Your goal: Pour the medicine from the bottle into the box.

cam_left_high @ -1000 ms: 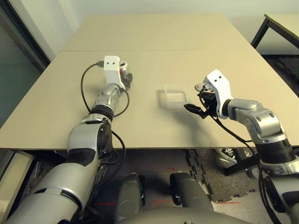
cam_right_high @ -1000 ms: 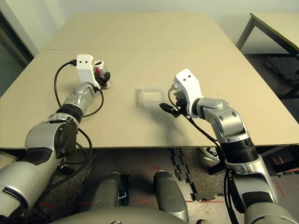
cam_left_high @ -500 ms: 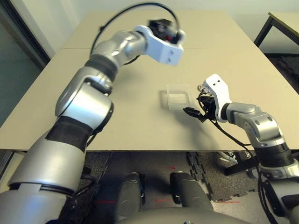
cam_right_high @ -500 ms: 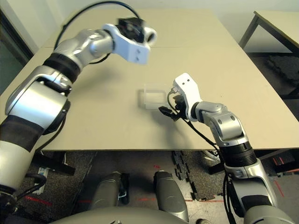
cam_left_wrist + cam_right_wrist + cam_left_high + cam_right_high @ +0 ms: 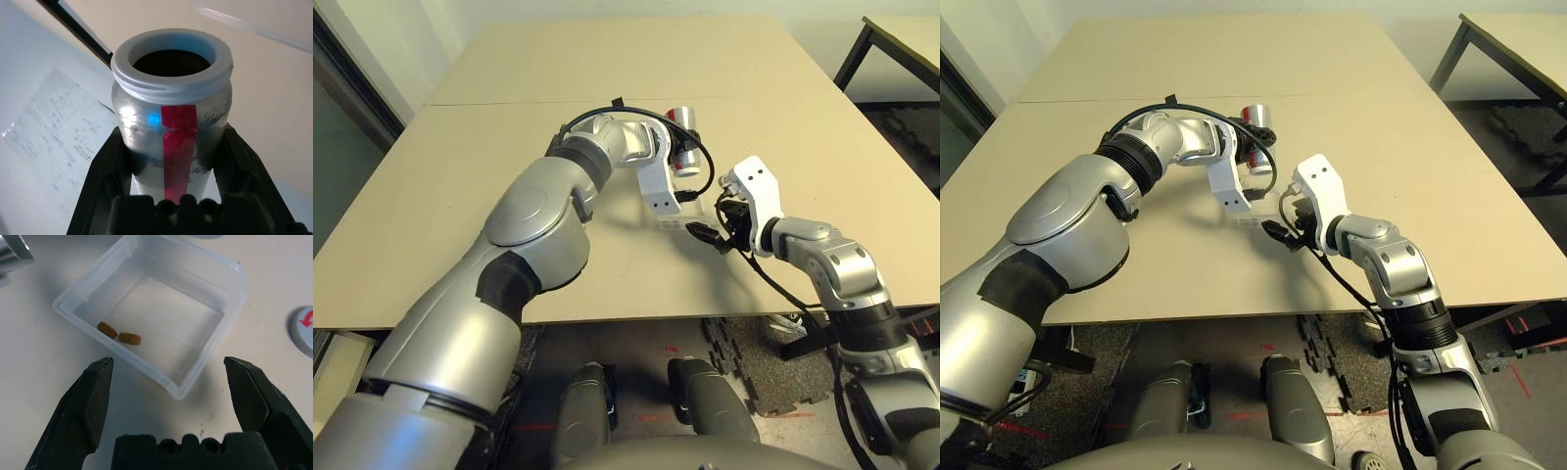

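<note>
holding the bottle (image 5: 171, 122) between its two black fingers, my left gripper (image 5: 172, 166) has it clamped by the silvery body, open white-rimmed mouth pointing away from the wrist, red stripe of the label facing the camera. from the head views i see the bottle (image 5: 682, 137) lifted above the middle of the table (image 5: 460, 186), tipped on its side, just over the box (image 5: 156, 318). the box sits on the table, clear and shallow, with two small brown pills (image 5: 119, 334) lying near one wall. my right gripper (image 5: 171, 382) hangs just beside the box with its fingers spread wide and nothing between them. a grey cap (image 5: 304, 330) with a red arrow lies on the table next to the box.
</note>
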